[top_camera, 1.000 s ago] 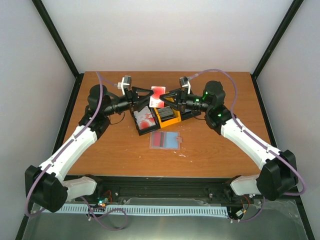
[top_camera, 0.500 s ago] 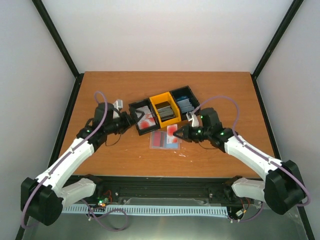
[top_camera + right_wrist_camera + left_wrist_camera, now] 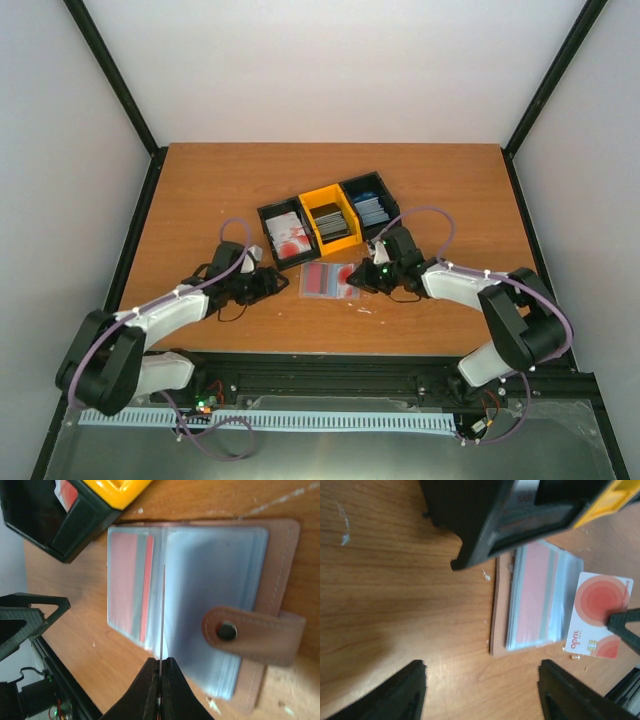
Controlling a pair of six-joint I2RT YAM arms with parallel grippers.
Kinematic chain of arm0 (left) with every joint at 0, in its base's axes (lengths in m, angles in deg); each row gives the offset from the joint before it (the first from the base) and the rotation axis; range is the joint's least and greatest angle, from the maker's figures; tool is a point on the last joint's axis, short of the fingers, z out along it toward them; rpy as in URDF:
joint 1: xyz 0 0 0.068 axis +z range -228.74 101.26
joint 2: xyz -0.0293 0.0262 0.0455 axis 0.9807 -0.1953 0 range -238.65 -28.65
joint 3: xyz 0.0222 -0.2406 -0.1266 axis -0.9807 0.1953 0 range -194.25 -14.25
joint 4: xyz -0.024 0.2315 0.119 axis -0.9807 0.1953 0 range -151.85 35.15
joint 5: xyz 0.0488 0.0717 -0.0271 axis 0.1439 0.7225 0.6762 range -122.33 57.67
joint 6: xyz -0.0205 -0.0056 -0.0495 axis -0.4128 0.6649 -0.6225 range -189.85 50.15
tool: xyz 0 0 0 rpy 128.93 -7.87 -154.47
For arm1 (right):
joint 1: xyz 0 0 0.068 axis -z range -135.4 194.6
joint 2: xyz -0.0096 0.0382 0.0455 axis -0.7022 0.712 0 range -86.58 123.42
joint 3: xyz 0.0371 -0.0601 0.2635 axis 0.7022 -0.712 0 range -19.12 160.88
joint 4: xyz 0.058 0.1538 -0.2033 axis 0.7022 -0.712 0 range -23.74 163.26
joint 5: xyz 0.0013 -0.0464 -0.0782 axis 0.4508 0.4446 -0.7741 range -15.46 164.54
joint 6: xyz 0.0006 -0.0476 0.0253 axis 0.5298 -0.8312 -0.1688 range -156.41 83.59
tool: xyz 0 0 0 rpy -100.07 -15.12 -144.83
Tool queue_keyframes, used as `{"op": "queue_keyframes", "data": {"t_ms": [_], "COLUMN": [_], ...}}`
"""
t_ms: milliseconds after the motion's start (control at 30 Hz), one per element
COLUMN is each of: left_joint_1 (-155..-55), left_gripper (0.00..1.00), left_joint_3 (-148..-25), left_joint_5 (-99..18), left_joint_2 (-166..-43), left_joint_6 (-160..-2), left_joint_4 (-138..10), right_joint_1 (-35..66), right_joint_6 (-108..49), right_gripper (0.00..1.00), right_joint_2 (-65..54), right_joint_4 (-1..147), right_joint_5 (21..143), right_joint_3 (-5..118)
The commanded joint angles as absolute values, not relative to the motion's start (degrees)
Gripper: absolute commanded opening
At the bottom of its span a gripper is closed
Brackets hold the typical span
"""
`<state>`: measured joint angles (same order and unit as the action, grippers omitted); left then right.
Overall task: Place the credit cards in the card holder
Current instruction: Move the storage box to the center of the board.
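Top external: right gripper [image 3: 357, 273], pinching 1 red-blotched card [image 3: 597, 615], has dropped to the card holder [image 3: 318, 281]; left gripper [image 3: 277, 284], spread, arrives alongside, so insertion seems next.

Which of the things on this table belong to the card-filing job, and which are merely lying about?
Job: card holder; white-and-red card pinched by right gripper; spare cards in the three bins; left gripper, open.
Lying about: only white specks on the table.
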<state>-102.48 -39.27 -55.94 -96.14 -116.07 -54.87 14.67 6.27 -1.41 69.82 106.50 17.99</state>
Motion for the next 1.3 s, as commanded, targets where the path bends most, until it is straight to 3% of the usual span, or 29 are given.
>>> {"op": "queue_keyframes", "data": {"t_ms": [0, 200, 433, 733, 900, 1267], "left_joint_1": [-102.88, -103.08, -103.08, -102.99, -102.99, -103.17], "left_gripper": [0.57, 0.4, 0.31, 0.31, 0.35, 0.48], "left_joint_3": [-43.92, -47.93, -51.08, -56.76, -57.52, -46.38], "left_joint_5": [-56.32, -48.65, -42.78, -39.5, -39.91, -60.55], "left_joint_2": [-103.49, -111.4, -116.23, -122.0, -122.51, -114.26], "left_joint_6": [-111.64, -111.56, -112.29, -109.66, -109.49, -113.33], "left_joint_4": [-61.61, -61.35, -60.33, -60.19, -58.96, -69.03], "right_joint_1": [14.69, 14.75, 14.64, 14.68, 14.56, 14.33], "right_joint_6": [9.44, 13.23, 13.09, 12.26, 13.91, 19.76], "right_gripper": [0.03, 0.03, 0.03, 0.03, 0.03, 0.03], "right_joint_2": [2.44, 8.51, 9.54, 8.63, 7.21, 8.74], "right_joint_4": [80.73, 86.14, 86.94, 89.83, 91.26, 99.27], "right_joint_5": [106.55, 108.92, 108.9, 107.67, 106.96, 109.29], "right_joint_3": [17.87, 19.36, 18.84, 17.04, 15.96, 13.49]}}
